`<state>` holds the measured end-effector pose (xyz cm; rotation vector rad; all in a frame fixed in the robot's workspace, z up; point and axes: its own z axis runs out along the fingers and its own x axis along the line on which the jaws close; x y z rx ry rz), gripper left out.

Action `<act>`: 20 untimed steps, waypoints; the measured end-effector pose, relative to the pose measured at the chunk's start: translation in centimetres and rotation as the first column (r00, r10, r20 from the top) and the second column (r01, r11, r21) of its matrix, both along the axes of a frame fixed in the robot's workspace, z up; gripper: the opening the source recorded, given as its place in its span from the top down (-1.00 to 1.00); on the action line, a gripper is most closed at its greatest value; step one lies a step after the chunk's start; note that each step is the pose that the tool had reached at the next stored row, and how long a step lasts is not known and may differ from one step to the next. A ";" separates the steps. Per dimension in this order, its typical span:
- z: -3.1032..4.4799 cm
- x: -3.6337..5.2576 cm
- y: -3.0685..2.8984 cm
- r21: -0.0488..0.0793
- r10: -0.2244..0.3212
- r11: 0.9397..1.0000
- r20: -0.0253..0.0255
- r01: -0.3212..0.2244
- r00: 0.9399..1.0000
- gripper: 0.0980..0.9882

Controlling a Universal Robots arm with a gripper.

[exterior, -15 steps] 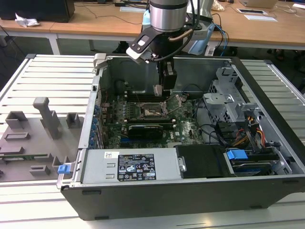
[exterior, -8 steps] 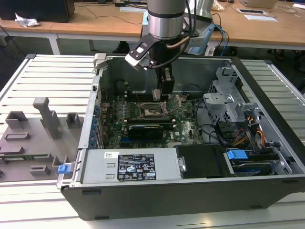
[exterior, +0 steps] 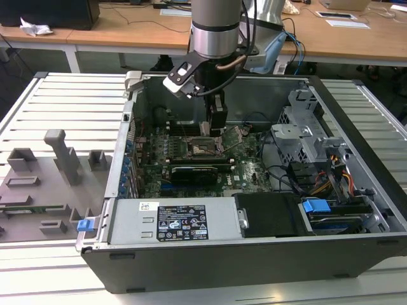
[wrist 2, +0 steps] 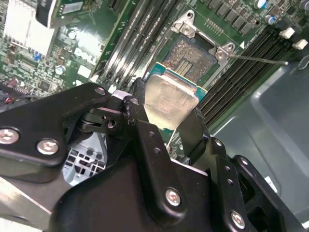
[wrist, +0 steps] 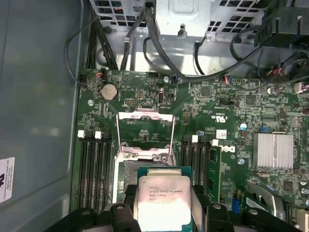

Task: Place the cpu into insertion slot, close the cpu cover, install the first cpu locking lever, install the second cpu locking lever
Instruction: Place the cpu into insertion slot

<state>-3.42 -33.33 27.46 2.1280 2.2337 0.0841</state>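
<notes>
While the pincer (wrist 2: 166, 110) clamps the flat silvery cpu (wrist 2: 173, 99), the dark pin-grid insertion slot (wrist 2: 193, 55) lies bare

Nothing reads clearly. In the exterior view a black-and-white label (exterior: 182, 222) lies on the power supply (exterior: 130, 219), at 6 o'clock from the slot (exterior: 205, 147). In the first wrist view faint print lines cross the cpu (wrist: 164, 200); a white sticker (wrist: 6, 180) sits on the case wall (wrist: 38, 87)
</notes>
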 end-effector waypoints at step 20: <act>-3.74 -0.09 0.86 0.001 -0.004 1.000 0.001 0.004 1.000 0.04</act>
